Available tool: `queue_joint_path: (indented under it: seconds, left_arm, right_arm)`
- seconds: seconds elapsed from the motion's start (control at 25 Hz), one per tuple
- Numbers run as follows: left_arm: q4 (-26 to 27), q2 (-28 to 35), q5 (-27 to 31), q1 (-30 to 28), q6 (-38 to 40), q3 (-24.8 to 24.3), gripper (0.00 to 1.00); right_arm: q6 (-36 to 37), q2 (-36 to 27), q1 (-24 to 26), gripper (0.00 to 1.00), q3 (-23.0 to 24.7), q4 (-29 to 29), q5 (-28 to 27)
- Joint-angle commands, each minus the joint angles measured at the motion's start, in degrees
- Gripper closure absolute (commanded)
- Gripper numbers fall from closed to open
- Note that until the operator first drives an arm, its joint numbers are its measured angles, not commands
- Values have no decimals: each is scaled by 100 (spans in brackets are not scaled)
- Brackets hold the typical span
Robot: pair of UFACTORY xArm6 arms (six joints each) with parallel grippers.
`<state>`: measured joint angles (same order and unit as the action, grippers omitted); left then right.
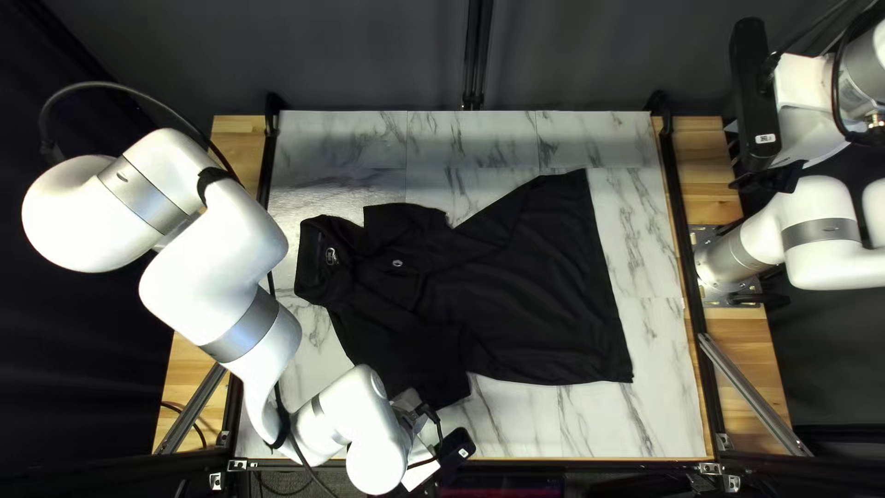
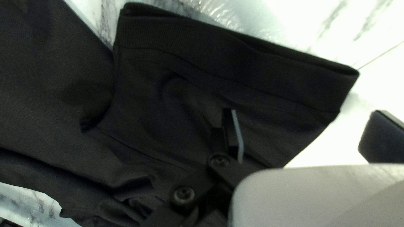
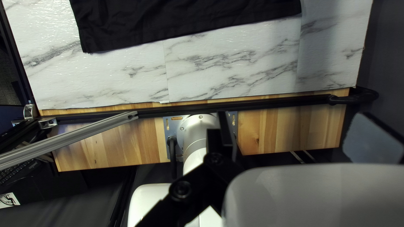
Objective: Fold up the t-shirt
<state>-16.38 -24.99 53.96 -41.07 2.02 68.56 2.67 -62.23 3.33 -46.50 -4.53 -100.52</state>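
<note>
A black collared t-shirt [image 1: 516,295] lies spread on the table, its collar toward the left arm and its hem toward the right arm. My left gripper [image 1: 419,470] is at the near edge beside the lower sleeve, fingertips hidden there. In the left wrist view, the sleeve [image 2: 252,75] lies ahead of and under the open left gripper [image 2: 307,138]; one finger is over the cloth, the other past its edge. My right gripper [image 1: 782,177] is raised off the table's right side, away from the shirt. In the right wrist view, the right gripper [image 3: 299,138] is open and holds nothing; the hem [image 3: 189,25] lies beyond.
The marble-patterned tabletop [image 1: 645,231] shows around the shirt, with wooden strips [image 1: 728,148] at both sides. Black rails [image 1: 696,304] run along the side edges. A silver bar [image 1: 751,392] slants across the near right corner. A dark curtain [image 1: 350,55] hangs behind.
</note>
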Motion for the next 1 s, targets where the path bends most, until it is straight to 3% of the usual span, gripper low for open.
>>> queue_joint_path:
  seconds: [0.04, 0.28, 0.32, 0.36, 0.44, 0.48, 0.76, 1.0]
  left_arm:
    - [10, 2, -34, -10, -9, -32, 0]
    - [6, -1, -114, -16, -25, -85, 3]
    - [0, 2, -114, -14, -27, -85, 19]
    - [-7, 1, -115, -9, -31, -83, 29]
    - [-17, -6, -127, -3, -36, -87, 91]
    - [-18, -16, -139, -4, -44, -88, 100]
    - [43, -10, -106, -30, -152, -61, 100]
    - [40, 201, 520, -243, -98, 247, 100]
  right_arm:
    - [0, 0, 0, 0, 0, 0, 0]
    - [0, 0, 0, 0, 0, 0, 0]
    - [0, 0, 0, 0, 0, 0, 0]
    - [0, 0, 0, 0, 0, 0, 0]
    - [0, 0, 0, 0, 0, 0, 0]
    - [0, 0, 0, 0, 0, 0, 0]
    - [0, 0, 0, 0, 0, 0, 0]
    - [0, 0, 0, 0, 0, 0, 0]
